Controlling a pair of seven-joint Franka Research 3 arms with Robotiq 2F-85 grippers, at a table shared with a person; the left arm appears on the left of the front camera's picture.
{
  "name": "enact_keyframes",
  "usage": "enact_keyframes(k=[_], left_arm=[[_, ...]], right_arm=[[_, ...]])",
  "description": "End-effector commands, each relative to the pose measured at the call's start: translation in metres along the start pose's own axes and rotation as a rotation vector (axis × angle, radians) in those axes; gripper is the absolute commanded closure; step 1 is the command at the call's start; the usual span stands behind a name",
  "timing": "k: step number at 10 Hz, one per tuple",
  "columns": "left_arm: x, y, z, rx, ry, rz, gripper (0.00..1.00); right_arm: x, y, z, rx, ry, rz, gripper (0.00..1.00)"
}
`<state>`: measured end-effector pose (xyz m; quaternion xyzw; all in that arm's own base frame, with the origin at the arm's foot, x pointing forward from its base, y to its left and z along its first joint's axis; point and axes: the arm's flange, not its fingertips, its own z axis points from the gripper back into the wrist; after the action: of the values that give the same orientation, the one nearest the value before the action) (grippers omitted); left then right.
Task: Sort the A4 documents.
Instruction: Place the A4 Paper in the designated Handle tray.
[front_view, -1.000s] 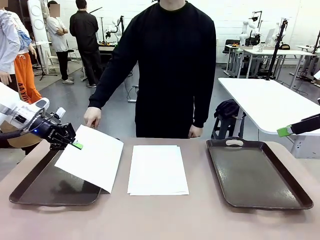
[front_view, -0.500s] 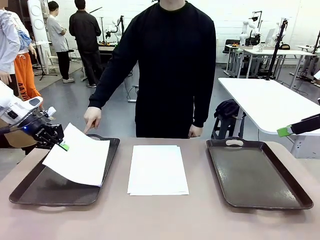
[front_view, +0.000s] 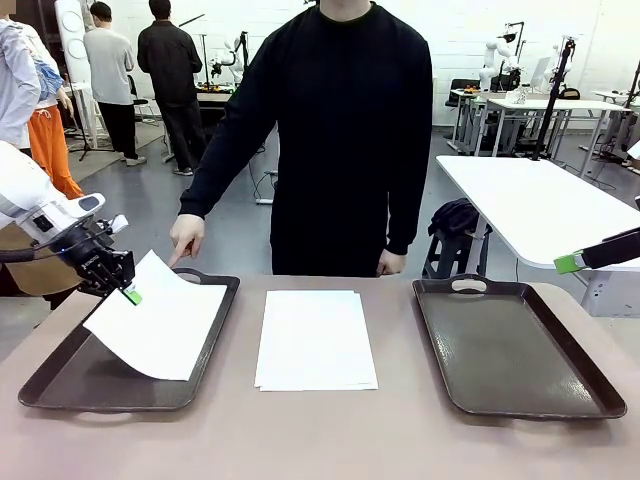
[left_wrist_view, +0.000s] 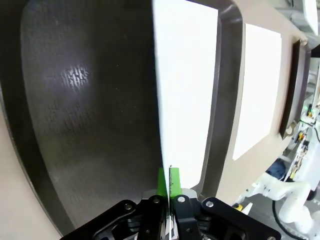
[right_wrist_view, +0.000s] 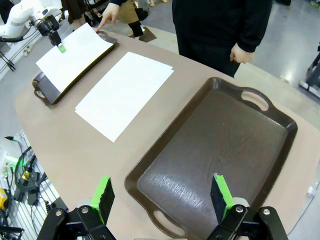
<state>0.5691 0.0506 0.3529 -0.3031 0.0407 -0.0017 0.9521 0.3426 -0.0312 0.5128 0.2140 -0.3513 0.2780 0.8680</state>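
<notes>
My left gripper (front_view: 128, 292) is shut on the left edge of one white A4 sheet (front_view: 160, 322) over the left brown tray (front_view: 60, 392). The sheet slopes down into that tray, its low edge at or close to the tray floor. In the left wrist view the green fingertips (left_wrist_view: 161, 181) pinch the sheet (left_wrist_view: 185, 90) edge-on above the tray (left_wrist_view: 75, 100). A stack of A4 documents (front_view: 315, 338) lies flat mid-table. My right gripper (right_wrist_view: 161, 195) hangs open and empty, high above the near end of the right tray (right_wrist_view: 220, 150); one of its green pads (front_view: 568, 263) shows at the right edge.
The right brown tray (front_view: 515, 345) holds nothing. A person in black stands at the far side, one hand (front_view: 185, 238) pointing a finger at the left tray's far rim, the other hand (front_view: 390, 263) at the table's far edge. White tables stand beyond on the right.
My left gripper carried the sheet leftward and lower, from over the tray's right rim to inside the left tray. The person's hand came down to point. The right arm stayed still.
</notes>
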Motion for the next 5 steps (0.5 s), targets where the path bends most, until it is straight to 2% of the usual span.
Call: enact_keyframes(k=[1,5], left_arm=[[0.0016,-0.0073,0.0028,0.024,0.058,-0.009,0.99],[-0.0024,-0.0015,0.0003,0.026,0.031,0.017,0.99]], right_arm=[[-0.0008,-0.0013,-0.0021,0.018,-0.007,-0.003,0.0],[-0.0008,-0.0013,-0.0021,0.018,-0.007,-0.003,0.0]])
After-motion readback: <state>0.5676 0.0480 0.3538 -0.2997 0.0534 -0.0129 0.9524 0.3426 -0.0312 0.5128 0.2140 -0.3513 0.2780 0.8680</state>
